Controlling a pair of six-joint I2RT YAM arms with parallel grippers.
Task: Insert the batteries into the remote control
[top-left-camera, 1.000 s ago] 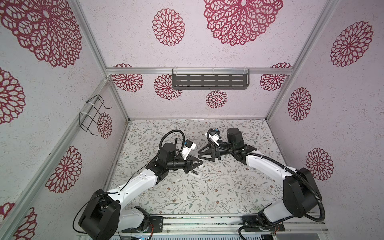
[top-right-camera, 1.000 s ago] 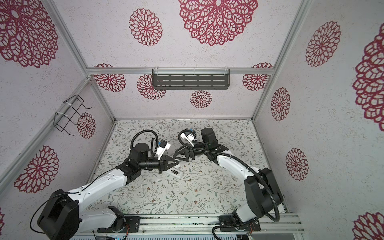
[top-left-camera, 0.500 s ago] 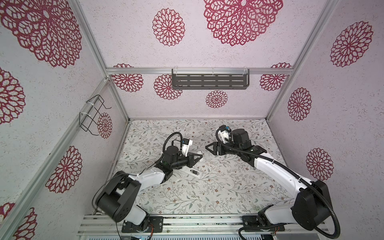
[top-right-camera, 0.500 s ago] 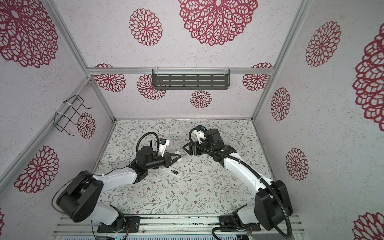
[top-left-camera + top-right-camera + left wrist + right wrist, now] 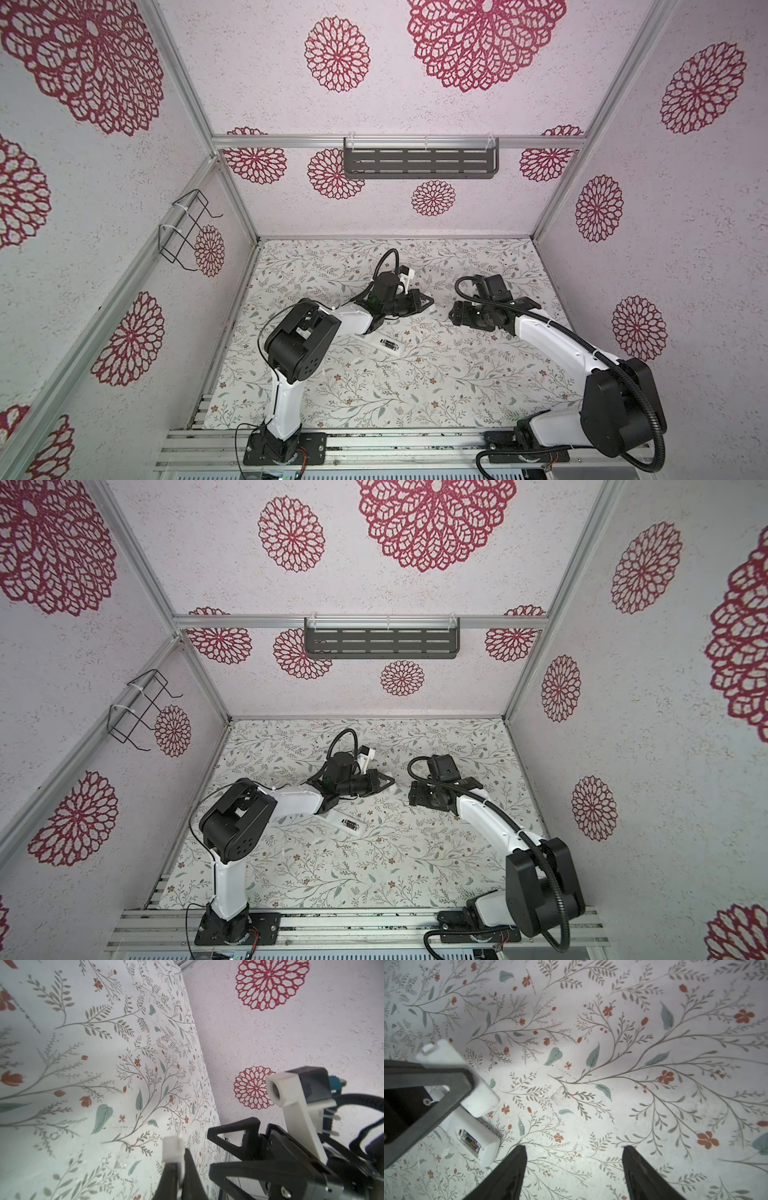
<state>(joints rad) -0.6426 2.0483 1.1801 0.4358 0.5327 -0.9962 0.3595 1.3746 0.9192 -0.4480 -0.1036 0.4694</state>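
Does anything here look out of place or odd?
Only this: the remote control lies with its battery recess uncovered, a battery showing; its white cover is off, clamped in the left gripper.

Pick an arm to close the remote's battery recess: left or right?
Left. The left gripper is shut on a white piece, likely the cover, close to the remote, where batteries sit in the open recess. The right gripper is open and empty.
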